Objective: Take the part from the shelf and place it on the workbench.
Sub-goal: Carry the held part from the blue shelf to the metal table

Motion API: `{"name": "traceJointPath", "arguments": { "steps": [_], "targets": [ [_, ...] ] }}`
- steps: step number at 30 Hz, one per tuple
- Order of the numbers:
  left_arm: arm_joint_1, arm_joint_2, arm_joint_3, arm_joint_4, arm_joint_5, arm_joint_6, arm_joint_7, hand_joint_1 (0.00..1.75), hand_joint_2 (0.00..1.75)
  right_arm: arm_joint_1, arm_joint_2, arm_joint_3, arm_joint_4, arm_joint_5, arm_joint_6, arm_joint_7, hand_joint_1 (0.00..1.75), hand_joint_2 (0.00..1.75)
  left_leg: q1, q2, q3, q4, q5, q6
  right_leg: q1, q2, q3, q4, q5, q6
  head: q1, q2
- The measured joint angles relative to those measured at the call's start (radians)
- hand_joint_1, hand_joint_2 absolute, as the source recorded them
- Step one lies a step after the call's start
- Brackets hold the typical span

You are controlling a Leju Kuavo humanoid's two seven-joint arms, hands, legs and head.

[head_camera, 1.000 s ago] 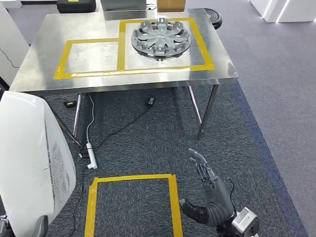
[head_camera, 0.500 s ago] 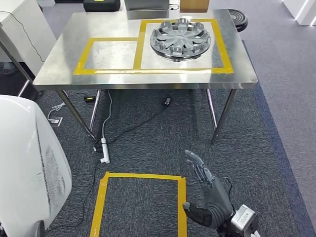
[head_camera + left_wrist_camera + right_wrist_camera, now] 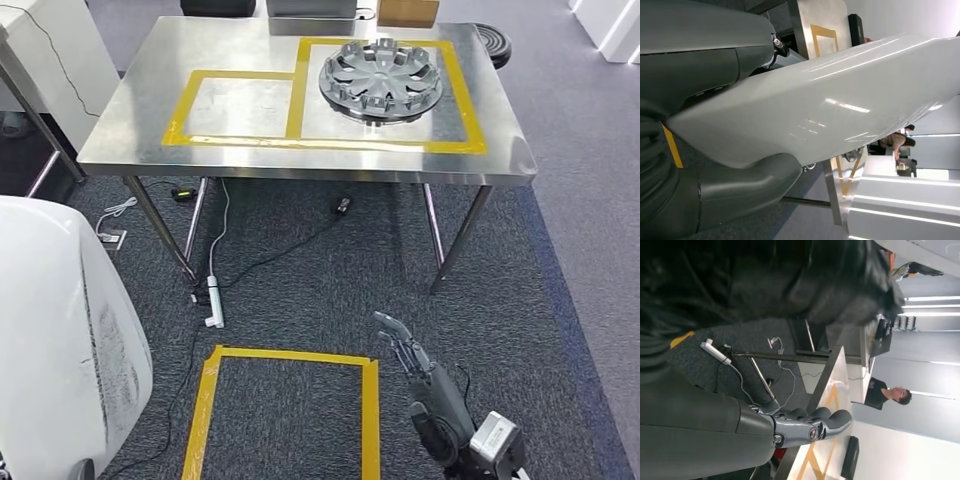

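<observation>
Carrying a large white part (image 3: 64,340) low at the robot's left side, the left hand (image 3: 715,195) is clamped on it: the left wrist view shows the thick grey thumb pressed under the glossy white panel and dark fingers above it, a pinch across the edge that suits a thin, broad, curved shell. The part is therefore in the left hand, well short of the workbench (image 3: 136,120), and by the look of it the carry is under way with the placing not yet done. The right hand (image 3: 426,385) hangs free above the carpet with its fingers stretched out and close together, holding nothing — probably kept ready to steady the panel when it is set down. On the steel workbench two yellow-taped rectangles sit side by side; the larger one on the right holds a grey wheel cover (image 3: 381,80), and the smaller taped bay (image 3: 234,105) to its left is bare metal, so that looks like the intended spot for the white part. A taped square on the floor (image 3: 290,410) lies just in front of the robot — likely a standing mark facing the table. A power strip (image 3: 214,302) and its cables trail under the table, something for the feet to avoid. A person (image 3: 885,392) is in the background of the right wrist view.
</observation>
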Motion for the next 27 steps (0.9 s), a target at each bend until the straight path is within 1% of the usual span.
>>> {"name": "traceJointPath", "arguments": {
  "steps": [3,6,12,17,27],
  "targets": [
    [-0.015,0.020,-0.021,-0.001,0.000,0.014,0.000,1.75,1.75,-0.007,0.000,0.000,0.000,-0.003,0.011,-0.001,0.00,0.00,-0.001,0.000,0.000,0.001,0.000,0.001,-0.001,0.000,0.000,0.000,-0.001,0.008,0.000,0.000],
    [-0.026,0.039,-0.036,-0.002,0.003,0.025,-0.002,1.75,1.75,-0.015,0.001,0.000,0.001,-0.001,0.021,-0.001,0.00,0.00,-0.001,0.000,0.001,0.001,0.000,0.001,-0.001,0.000,0.000,0.000,-0.002,0.012,0.000,0.000],
    [-0.035,0.071,-0.057,-0.002,0.035,0.041,-0.023,1.75,1.75,-0.022,0.001,0.000,0.011,0.004,0.026,-0.004,0.00,0.00,0.002,0.000,0.002,0.001,0.000,0.001,0.002,0.000,0.000,0.001,-0.002,0.012,0.000,0.000],
    [-0.040,0.088,-0.058,-0.002,0.069,0.021,-0.049,1.75,1.75,-0.025,0.001,0.000,0.012,0.010,0.021,-0.008,0.00,0.00,0.003,0.000,0.002,0.001,0.001,0.001,0.003,0.000,0.000,0.002,-0.002,0.012,0.000,0.000],
    [-0.030,0.092,-0.026,-0.002,0.099,-0.048,-0.077,1.75,1.75,-0.027,0.001,0.000,0.012,0.017,0.009,-0.018,0.00,0.00,0.003,0.000,0.002,0.001,0.001,0.001,0.003,0.000,0.001,0.002,-0.003,0.011,0.000,0.000]
  ]
}}
